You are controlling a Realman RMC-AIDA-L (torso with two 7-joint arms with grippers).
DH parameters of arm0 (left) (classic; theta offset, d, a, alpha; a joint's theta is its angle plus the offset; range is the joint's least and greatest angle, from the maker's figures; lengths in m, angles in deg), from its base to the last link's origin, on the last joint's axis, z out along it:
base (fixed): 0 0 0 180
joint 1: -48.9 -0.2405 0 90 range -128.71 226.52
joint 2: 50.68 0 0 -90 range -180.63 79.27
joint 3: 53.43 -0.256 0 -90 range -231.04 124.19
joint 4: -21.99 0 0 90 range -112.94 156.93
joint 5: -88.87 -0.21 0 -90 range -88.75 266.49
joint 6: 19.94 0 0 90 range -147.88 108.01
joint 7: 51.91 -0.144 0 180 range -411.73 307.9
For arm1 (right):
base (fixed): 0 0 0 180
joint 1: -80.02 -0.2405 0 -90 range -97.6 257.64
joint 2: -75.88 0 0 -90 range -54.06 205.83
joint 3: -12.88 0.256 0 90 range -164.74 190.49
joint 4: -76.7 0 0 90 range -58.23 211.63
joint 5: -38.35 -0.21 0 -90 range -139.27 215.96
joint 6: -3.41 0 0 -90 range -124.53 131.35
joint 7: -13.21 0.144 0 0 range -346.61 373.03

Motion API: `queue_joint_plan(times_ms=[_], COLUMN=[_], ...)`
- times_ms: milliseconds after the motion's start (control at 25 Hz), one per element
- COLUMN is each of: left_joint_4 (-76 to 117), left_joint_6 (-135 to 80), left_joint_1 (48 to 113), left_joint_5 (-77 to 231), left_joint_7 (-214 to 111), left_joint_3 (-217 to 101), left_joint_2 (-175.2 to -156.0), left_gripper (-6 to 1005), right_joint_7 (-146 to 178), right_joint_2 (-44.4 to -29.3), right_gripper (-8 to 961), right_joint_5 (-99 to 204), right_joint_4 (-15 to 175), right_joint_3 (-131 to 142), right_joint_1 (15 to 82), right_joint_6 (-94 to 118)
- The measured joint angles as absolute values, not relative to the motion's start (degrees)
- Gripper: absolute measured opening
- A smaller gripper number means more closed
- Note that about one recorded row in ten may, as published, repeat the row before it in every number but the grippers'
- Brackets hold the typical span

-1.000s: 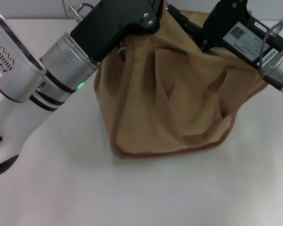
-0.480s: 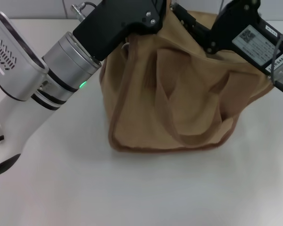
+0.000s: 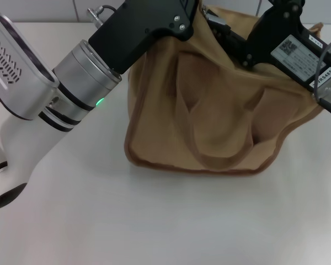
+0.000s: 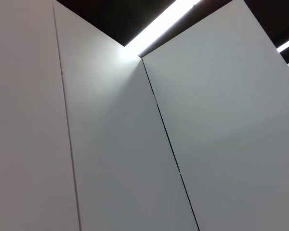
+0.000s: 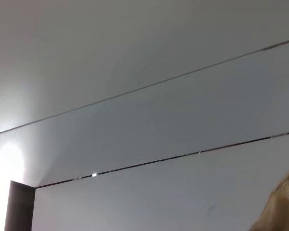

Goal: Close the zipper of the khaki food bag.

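Note:
The khaki food bag [image 3: 220, 105] stands on the white table [image 3: 154, 221], boxy and tan, with a looped handle [image 3: 207, 159] hanging down its front and darker brown piping along its base. My left gripper [image 3: 179, 14] reaches over the bag's top left corner. My right gripper [image 3: 220, 25] reaches in from the right over the bag's top edge. The zipper along the top is hidden behind both grippers, and I cannot make out its pull tab. A strip of khaki fabric [image 5: 284, 211] shows at the edge of the right wrist view.
My left arm's white and silver links [image 3: 38, 88] cross the table's left side. The right arm's black wrist with a white label [image 3: 298, 52] hangs over the bag's right shoulder. The left wrist view shows white wall panels [image 4: 135, 144], a dark ceiling and bright strip lights.
The bag has slid to the right on the table and its top has been tugged that way. Both grippers have moved right with it.

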State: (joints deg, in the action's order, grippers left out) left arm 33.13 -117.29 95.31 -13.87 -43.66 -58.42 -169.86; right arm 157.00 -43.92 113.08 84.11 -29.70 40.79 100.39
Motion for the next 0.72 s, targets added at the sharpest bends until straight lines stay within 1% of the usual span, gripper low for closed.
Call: queue_joint_plan(times_ms=[480, 720], left_joint_4=[33.33, 33.32], left_joint_6=[-117.29, -117.33], left_joint_1=[95.42, 95.39], left_joint_5=[-13.86, -13.87], left_joint_7=[-43.72, -43.71], left_joint_3=[-58.50, -58.37], left_joint_2=[-169.86, -169.86], left_gripper=[99, 102], right_joint_7=[156.42, 156.28], right_joint_2=[-43.65, -43.62], right_gripper=[649, 639], right_joint_5=[113.60, 113.69], right_joint_4=[85.91, 87.95], right_joint_3=[-33.59, -35.46], right_joint_1=[39.28, 39.78], right_joint_6=[98.59, 98.44])
